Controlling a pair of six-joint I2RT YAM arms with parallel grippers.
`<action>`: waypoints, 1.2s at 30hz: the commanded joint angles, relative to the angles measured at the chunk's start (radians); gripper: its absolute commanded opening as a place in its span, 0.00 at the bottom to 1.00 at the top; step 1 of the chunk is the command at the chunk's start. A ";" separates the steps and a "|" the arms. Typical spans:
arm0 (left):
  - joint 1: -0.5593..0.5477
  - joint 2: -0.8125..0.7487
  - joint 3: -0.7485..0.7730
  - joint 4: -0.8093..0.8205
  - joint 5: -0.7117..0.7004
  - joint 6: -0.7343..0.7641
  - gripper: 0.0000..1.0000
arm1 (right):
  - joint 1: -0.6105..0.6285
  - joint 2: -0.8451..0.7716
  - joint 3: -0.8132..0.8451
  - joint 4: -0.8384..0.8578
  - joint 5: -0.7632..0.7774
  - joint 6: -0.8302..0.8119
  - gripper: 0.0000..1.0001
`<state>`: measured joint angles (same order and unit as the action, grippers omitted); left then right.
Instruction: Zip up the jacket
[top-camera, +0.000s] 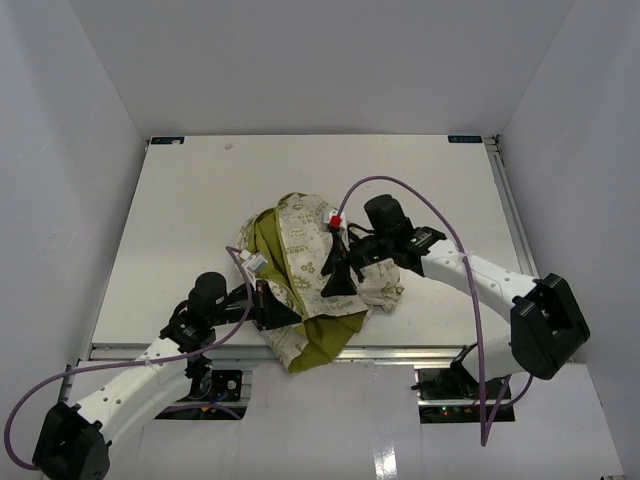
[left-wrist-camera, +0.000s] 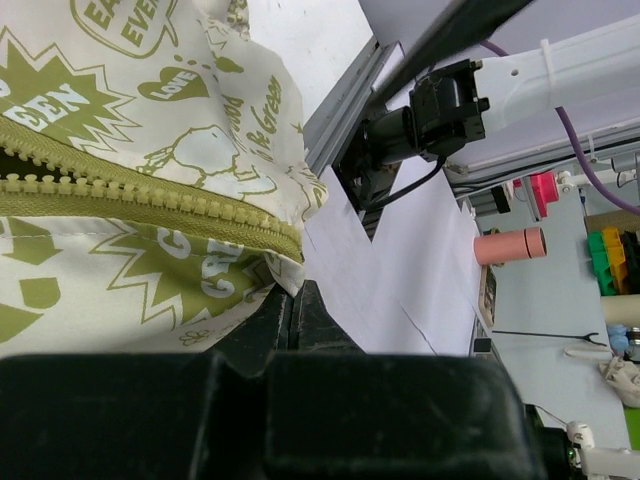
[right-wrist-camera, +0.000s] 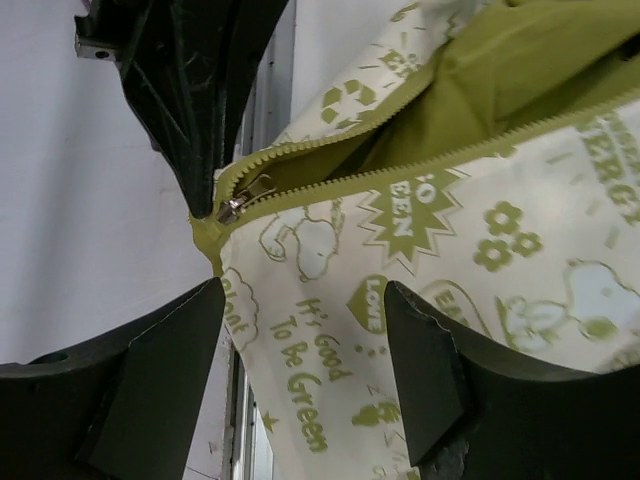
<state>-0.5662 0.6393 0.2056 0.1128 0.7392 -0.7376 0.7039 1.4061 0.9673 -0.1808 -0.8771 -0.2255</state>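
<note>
Left gripper (left-wrist-camera: 293, 305) is clamping the jacket (top-camera: 300, 240) at its hem corner. Right gripper (right-wrist-camera: 305, 310) is hanging with jaws apart, slider (right-wrist-camera: 236, 206) just ahead (nearly all teeth (right-wrist-camera: 470, 150) are lying unjoined).

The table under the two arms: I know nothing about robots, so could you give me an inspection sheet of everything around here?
Surface: white table, bare apart from the jacket.
Job's things: jacket crumpled near the front edge, olive lining showing; zipper open, slider at the end where the two rows meet.
Clutter: nothing seen on the table.
Grippers: left gripper shut on the jacket's edge by the zipper end; right gripper open, its fingers above the fabric.
Cables: a purple cable loops from each arm; the right one arches over the jacket.
Surroundings: plain white walls; off the table, a pink cylinder on a side bench.
</note>
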 joint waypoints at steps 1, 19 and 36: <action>-0.004 -0.028 0.001 0.015 -0.008 0.006 0.00 | 0.107 0.043 0.062 0.006 0.032 -0.068 0.70; -0.007 -0.022 -0.007 0.033 -0.013 0.016 0.00 | 0.251 -0.068 -0.059 0.260 0.575 0.460 0.41; -0.007 -0.020 0.000 0.024 -0.032 0.026 0.00 | 0.412 -0.110 -0.099 0.239 0.826 0.539 0.34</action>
<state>-0.5716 0.6266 0.2039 0.1314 0.7143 -0.7245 1.0960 1.3007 0.8722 0.0329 -0.1333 0.2921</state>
